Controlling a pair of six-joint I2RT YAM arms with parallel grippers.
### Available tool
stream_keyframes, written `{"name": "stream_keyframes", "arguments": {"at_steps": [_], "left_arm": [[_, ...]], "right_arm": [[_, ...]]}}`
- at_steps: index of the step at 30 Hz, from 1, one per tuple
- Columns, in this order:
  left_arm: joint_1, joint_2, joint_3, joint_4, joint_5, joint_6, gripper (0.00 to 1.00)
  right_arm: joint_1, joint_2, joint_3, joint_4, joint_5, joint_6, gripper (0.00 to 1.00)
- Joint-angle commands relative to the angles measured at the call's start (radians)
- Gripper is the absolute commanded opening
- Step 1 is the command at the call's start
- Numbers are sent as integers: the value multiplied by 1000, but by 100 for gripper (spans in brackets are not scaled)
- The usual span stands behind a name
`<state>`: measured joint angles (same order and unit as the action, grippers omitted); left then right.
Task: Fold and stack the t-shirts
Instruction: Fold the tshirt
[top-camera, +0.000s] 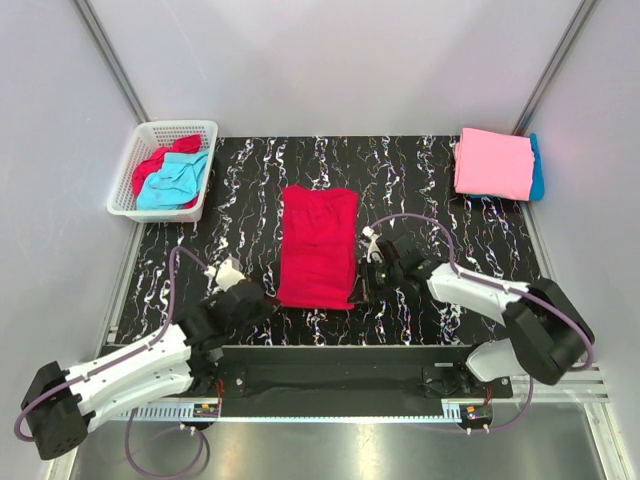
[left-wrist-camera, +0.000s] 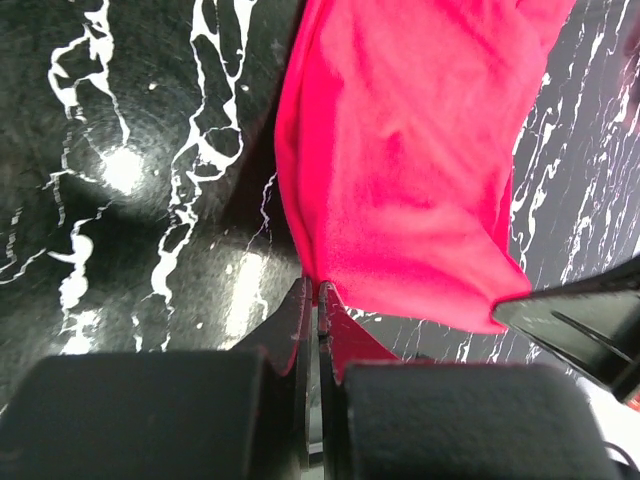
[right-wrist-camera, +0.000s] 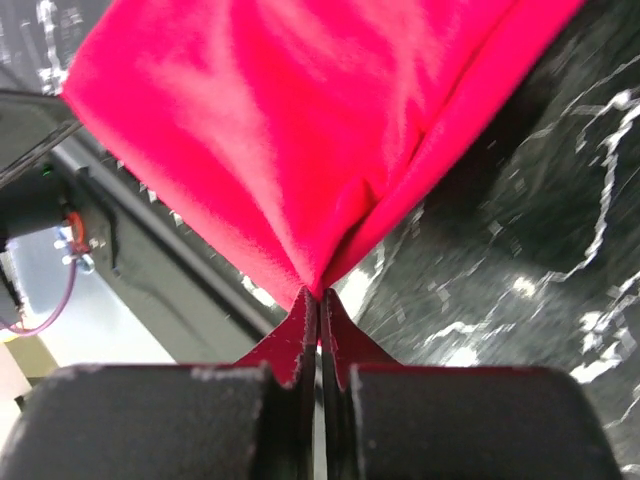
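Observation:
A crimson red t-shirt lies folded into a long strip in the middle of the table. My left gripper is at its near left corner, and in the left wrist view the gripper is shut on the red cloth. My right gripper is at the near right corner. The right wrist view shows this gripper shut on a pinch of the red shirt. A folded pink t-shirt lies on a turquoise blue one at the far right.
A white lattice basket stands at the far left edge, holding a turquoise shirt and a red one. Grey walls close in the table on three sides. The arms' mounting rail runs along the near edge.

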<state>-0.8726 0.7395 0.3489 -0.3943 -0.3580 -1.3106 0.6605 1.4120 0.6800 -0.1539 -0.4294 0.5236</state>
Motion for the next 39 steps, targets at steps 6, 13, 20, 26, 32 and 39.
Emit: {"name": "stream_keyframes", "arguments": {"at_steps": [6,13,20,26,32,39], "left_arm": [[-43,-40,19,-101,-122,-6,0],[-77,-14,59,-112,-157,19,0],[-98,3,84,-130,-185,17,0],[-114,6,111,-138,-202,36,0],[-132,3,154,-149,-217,53,0],[-151,-2,225,-166,-268,91,0]], "right_arm": [[25,-150,-51,-78,30,55,0],[34,-154,-65,-85,37,62,0],[36,-113,-62,-84,53,59,0],[36,-120,-54,-87,57,61,0],[37,-172,-11,-156,77,64,0],[37,-249,78,-246,130,52,0]]}}
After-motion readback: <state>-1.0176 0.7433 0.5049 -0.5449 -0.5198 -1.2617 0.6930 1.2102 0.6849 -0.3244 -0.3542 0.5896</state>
